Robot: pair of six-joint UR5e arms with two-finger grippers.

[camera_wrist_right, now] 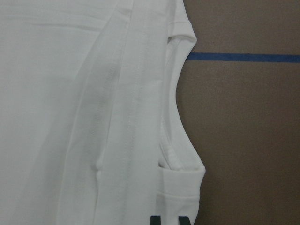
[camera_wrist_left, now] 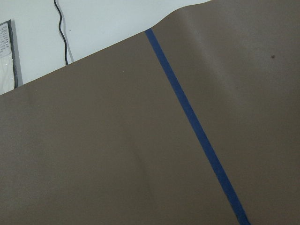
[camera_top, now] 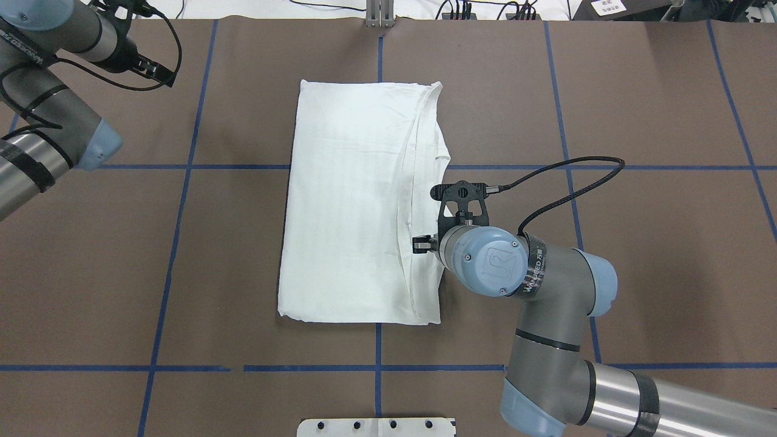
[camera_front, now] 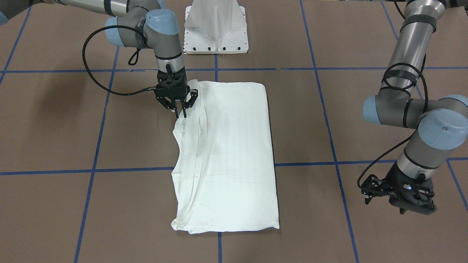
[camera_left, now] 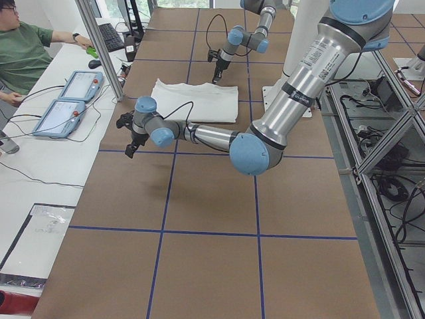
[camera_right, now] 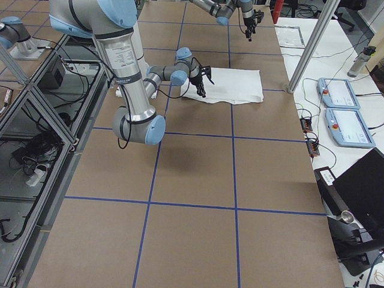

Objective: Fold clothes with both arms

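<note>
Right under the overhead camera, the silver-tubed right arm with light-blue joint caps (camera_top: pixel 534 285) bends over the brown paper-covered table with its blue tape grid (camera_front: pixel 310 120). The white long-sleeved cotton T-shirt (camera_front: pixel 234 153) lies flat there as a long rectangle, sleeves tucked in. Its layered edges run along the right arm's side.

I judge the lengthwise folds done and the crosswise fold not yet begun. Next, each gripper would need to pinch a corner of one short end and carry it over to the other, keeping the layers together.

The matching left arm (camera_front: pixel 406 73) is well off from the cloth. The black claw right gripper (camera_front: pixel 181 111) slants down at the layered edge. The shirt is directly beneath its jaws and stretches away toward the left arm's side. These jaws stand slightly apart, nothing between them. The black left gripper (camera_front: pixel 368 193) hangs over bare table, well apart from the shirt; its jaws are wide open.
</note>
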